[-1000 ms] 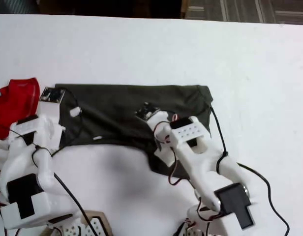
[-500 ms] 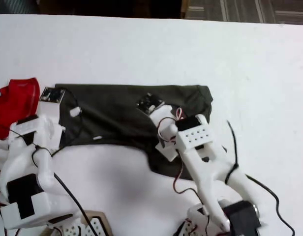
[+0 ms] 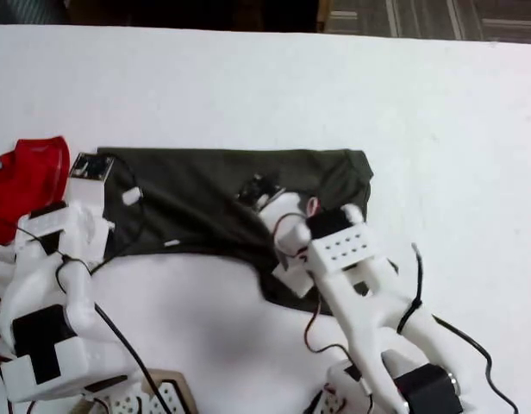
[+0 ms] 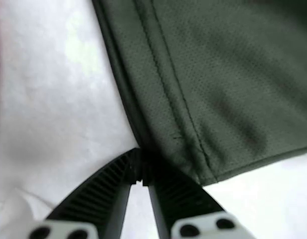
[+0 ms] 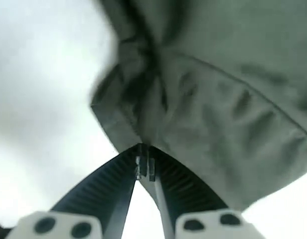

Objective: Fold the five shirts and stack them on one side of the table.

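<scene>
High view: we are seeing the dark green shirt [image 3: 205, 190] lying spread across the white table [image 3: 248, 86]. The right gripper [image 5: 143, 162] is sitting at the shirt's near edge, fingers closed tight and pinching a bunched fold of fabric that is wrinkling around the tips. The left gripper [image 4: 139, 172] is clamping the shirt's edge near a hemmed corner, fingers closed too. A red shirt [image 3: 28, 177] is lying just beside the left gripper, on the side away from the green one.

A dark olive shirt [image 3: 205, 185] and a red shirt [image 3: 28, 185] lie on the white table [image 3: 248, 86].
</scene>
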